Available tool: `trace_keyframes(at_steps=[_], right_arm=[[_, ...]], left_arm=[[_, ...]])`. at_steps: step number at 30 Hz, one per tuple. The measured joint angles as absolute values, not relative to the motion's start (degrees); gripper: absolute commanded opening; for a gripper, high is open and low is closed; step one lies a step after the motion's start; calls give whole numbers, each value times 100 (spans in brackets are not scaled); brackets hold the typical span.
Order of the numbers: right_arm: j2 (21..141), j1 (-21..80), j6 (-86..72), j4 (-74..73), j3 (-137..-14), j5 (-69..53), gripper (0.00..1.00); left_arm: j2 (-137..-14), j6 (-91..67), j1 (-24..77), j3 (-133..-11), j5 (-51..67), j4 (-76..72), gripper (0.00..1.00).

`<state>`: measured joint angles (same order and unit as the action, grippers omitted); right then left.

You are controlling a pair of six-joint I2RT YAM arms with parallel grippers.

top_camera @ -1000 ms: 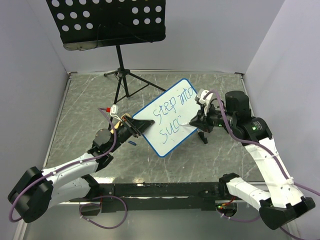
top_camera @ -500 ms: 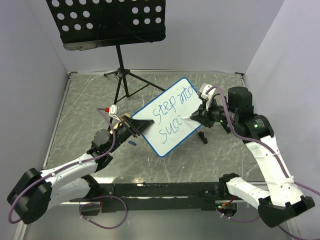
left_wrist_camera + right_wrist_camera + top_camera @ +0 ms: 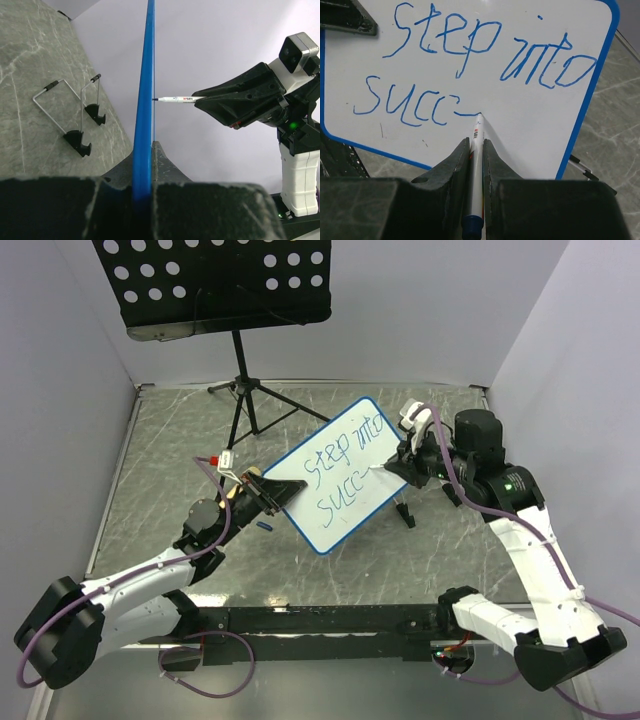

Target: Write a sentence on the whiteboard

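The table is a flat grey slab with pale marbled veins, closed in by plain white walls. At its far side stands a music stand, a black sheet-metal desk punched with round holes on a thin tripod.

The whiteboard is held up off the table near the middle, between the two arms. It is a smooth white rectangle with rounded corners and a thin blue frame. Its long axis runs from near left to far right, and its written face is turned towards the right arm. From the left wrist it shows edge-on as a narrow blue strip.

The left gripper, matt black, is clamped tight on the board's near-left edge. The right gripper is pinched closed around a marker.

The sentence is in loose blue handwriting on two lines following the long axis: "step into" above, "succ" and a short dash below.

The marker is a slim white barrel with a dark blue end. Its long axis points left, roughly square to the board's face, and its tip touches the end of the dash.

A bent-wire stand with black feet sits on the table to the right of the board.
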<state>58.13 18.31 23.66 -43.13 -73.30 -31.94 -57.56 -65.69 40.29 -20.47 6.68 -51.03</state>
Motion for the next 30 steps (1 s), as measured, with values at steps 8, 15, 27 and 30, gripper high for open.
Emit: trace_keyframes(at_steps=[8,15,27,30], right_arm=[[6016,1809,2276,-4191,-7404,-3284,0],[6069,1809,2279,-4189,-7406,-3623,0],[5841,1809,2436,-4515,-7124,-3756,0],[5780,1806,2445,-4547,-7039,-3682,0]], left_arm=[[-5756,-6569,4025,-1994,666,-5105,1],[-5756,-6576,4025,-1988,672,-5122,1],[-5756,-6565,3959,-1988,681,-5107,1],[-5756,-6563,3918,-1988,679,-5087,1]])
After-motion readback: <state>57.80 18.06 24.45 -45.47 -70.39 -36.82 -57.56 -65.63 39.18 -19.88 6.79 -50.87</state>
